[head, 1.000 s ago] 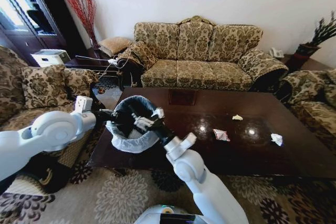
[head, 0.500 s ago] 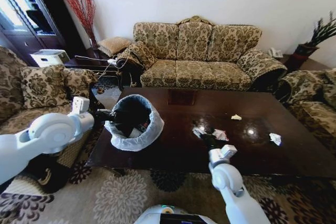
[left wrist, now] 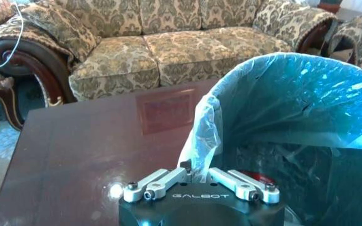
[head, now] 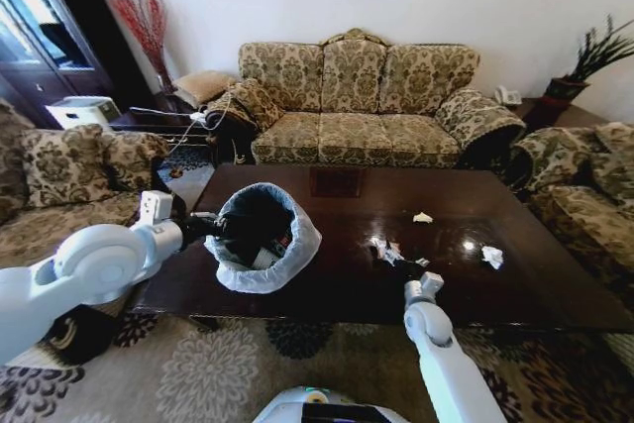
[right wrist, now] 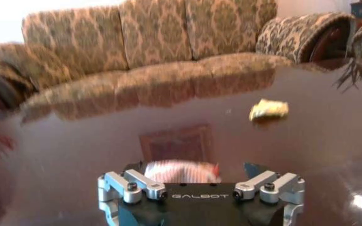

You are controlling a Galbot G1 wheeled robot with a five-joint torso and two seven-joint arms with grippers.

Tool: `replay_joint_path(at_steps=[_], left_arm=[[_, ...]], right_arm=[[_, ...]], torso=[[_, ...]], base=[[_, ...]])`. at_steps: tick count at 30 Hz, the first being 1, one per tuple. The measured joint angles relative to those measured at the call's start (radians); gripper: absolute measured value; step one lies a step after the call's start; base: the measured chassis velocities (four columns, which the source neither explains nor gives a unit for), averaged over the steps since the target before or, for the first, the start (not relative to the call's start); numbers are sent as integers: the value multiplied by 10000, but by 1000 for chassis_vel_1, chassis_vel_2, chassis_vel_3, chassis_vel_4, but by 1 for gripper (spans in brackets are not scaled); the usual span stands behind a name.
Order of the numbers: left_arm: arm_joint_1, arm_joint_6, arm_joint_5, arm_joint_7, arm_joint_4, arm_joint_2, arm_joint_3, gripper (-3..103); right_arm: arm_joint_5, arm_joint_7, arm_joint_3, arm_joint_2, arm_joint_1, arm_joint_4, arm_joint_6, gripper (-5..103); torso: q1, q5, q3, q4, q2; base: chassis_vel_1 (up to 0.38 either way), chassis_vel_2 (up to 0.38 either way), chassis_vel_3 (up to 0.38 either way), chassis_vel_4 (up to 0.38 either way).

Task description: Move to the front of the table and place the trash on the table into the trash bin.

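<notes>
Trash bin (head: 260, 237) sat on the bench's (head: 337, 284) left, its liner pinched by the left claw (left wrist: 198, 177); right claw (head: 393, 255) stood spread around a crumpled wrapper (right wrist: 179, 170).

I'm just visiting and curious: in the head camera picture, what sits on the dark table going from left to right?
Black bin with whitish bag liner → white-and-red wrapper at the right claw → yellowish scrap → crumpled white wrapper.

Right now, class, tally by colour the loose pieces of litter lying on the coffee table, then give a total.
Yellowish scrap: 1
White crumpled wrapper: 1
Red-and-white wrapper, between the fingers of the right end effector: 1
Total: 3
</notes>
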Motion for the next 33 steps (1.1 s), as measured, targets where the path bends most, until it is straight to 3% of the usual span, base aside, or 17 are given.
replay_joint_path(at_steps=[2, 5, 9, 12, 17, 18, 21, 27, 33], left_arm=[[3, -5, 3, 0, -1, -19, 0, 0], [69, -42, 161, 16, 44, -121, -1, 0], [132, -51, 248, 64, 67, -195, -15, 0], [199, -67, 360, 121, 70, -256, -19, 0], [213, -74, 432, 146, 77, -299, -20, 0], [226, -75, 444, 149, 76, -320, -24, 0], [241, -74, 457, 154, 64, -363, -53, 0], [289, -73, 509, 160, 0, -426, -77, 0], [305, -26, 486, 136, -31, -354, -141, 0]], right_arm=[[-117, -32, -2, 75, 175, -392, 47, 99], [177, -176, -126, 106, 447, -1269, 149, 85], [389, -226, -120, 95, 443, -1320, 154, 74], [460, -254, -116, 97, 421, -1313, 191, 58], [482, -202, -104, 84, 401, -1256, 233, 47], [486, -192, -111, 81, 376, -1196, 234, 37], [489, -179, -138, 83, 331, -1070, 228, 31], [499, -152, -143, 93, 215, -759, 243, 7], [858, -486, -96, 58, -86, 197, 640, 2]], torso=[[0, -6, 0, 4, 0], [0, -5, -1, 11, 0], [-2, -13, -5, 6, 1], [-2, 7, -5, 4, 2], [-1, 1, -2, 3, 1], [0, 1, -1, 4, 0], [1, 3, 0, 6, 0], [0, 2, 0, 6, 0], [1, 0, 1, 5, 0]], base=[[0, 0, 0, 0], [57, 79, -21, -27], [12, 17, -2, -4], [0, 0, 0, 0], [0, 0, 0, 0], [0, 0, 0, 0], [0, 0, 0, 0], [0, 0, 0, 0], [0, 0, 0, 0]])
